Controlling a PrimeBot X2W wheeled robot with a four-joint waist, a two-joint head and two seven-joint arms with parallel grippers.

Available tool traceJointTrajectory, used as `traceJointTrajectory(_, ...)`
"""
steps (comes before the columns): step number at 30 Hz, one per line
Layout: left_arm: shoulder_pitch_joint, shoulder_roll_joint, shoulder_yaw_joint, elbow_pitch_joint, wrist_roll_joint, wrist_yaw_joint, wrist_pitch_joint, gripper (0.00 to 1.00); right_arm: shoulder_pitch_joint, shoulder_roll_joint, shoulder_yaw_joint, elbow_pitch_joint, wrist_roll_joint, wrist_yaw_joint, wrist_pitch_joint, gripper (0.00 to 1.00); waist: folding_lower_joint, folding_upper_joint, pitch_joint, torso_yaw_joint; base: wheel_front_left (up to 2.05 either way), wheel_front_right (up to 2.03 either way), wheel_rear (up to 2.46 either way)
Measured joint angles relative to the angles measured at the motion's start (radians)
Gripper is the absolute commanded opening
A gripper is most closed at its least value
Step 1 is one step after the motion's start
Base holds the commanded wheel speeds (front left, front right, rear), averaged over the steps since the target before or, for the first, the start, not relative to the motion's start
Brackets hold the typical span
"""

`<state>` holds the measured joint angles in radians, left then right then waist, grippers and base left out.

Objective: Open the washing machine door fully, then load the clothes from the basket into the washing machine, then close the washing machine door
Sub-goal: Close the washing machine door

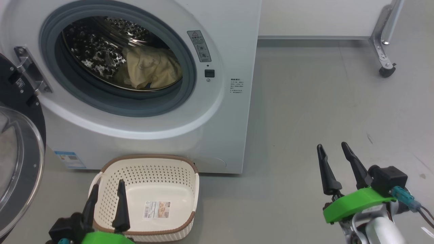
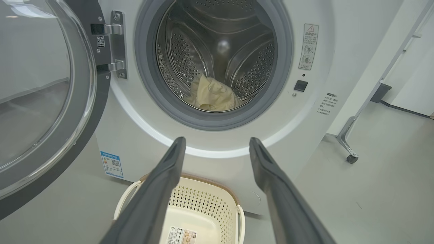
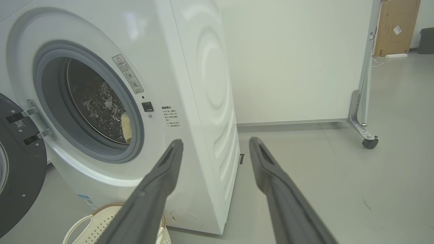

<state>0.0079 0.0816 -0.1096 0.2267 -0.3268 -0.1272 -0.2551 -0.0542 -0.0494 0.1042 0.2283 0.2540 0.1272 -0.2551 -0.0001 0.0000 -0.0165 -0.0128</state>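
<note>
Lying in washer (image 1: 220, 135) drum (image 1: 95, 47), clothes (image 1: 151, 69), door (image 1: 20, 162) swung open, basket (image 1: 149, 157) on floor (image 1: 305, 101) in front, left tool (image 1: 108, 184) and right tool (image 1: 332, 145) spread apart.

Washing machine (image 1: 230, 128) white; gasket (image 1: 112, 105) grey; drum (image 1: 91, 51) steel, dotted with holes. Clothes (image 1: 152, 69) pale yellow, faint printed outlines. Basket (image 1: 145, 176) cream, perforated walls, brown rim. Washing machine door (image 1: 13, 98) ring glossy black. Floor (image 1: 305, 101) plain grey.

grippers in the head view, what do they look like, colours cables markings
Both the left gripper and the right gripper have two long, tapering black fingers on a bright green mount with a black block. The right carries a teal connector with a dark cable.
</note>
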Motion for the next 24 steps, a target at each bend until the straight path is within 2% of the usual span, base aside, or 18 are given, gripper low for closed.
traceJointTrajectory(24, -0.03, -0.006, -0.014, 0.021, -0.006, 0.0, 0.0, 1.0, -0.021, 0.0, 0.007, 0.004, -0.009, 0.0, 0.0, 1.0, 0.0001, 0.0, 0.025, 0.006, 0.0, 0.0, 0.0)
